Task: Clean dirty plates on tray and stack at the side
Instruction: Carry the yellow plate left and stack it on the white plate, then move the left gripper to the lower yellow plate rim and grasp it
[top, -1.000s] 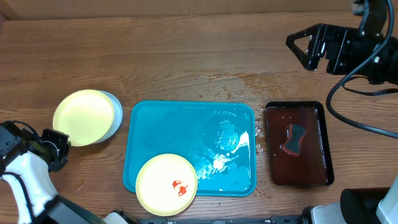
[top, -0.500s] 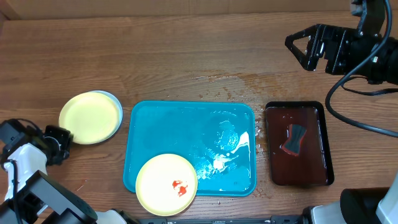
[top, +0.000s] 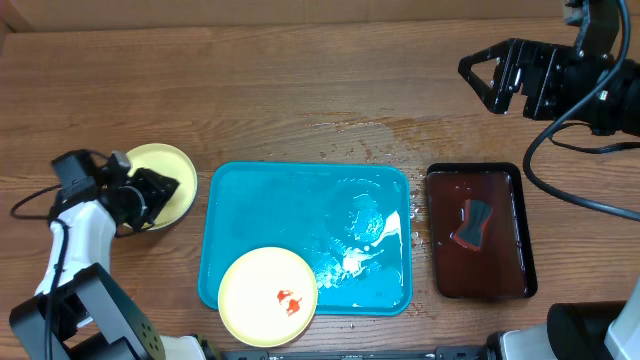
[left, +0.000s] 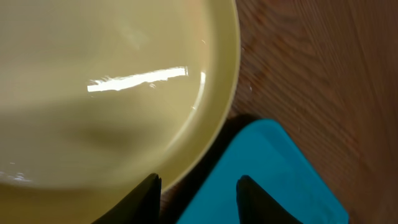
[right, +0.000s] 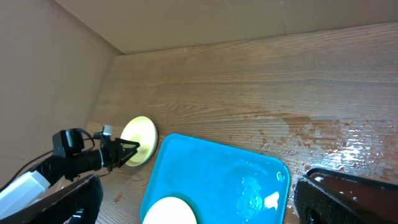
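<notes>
The left claw (top: 158, 190) hides part of the yellow plate (top: 170, 162); in the left wrist view this plate runs off the top and left edges; the tray (left: 273, 180) is cut off at the bottom.

The tray (top: 260, 205), turquoise and rectangular with a raised rim, lies flat mid-desk, its right half wet with white streaks (top: 365, 240). One pale yellow plate (top: 262, 285) sits at the tray's near-left corner, overhanging the near rim, with a small red smear (top: 288, 300) near its centre. A second pale yellow plate (top: 172, 168), glossy and unmarked, rests on a pale blue plate just beside the tray's left edge, partly hidden.
</notes>
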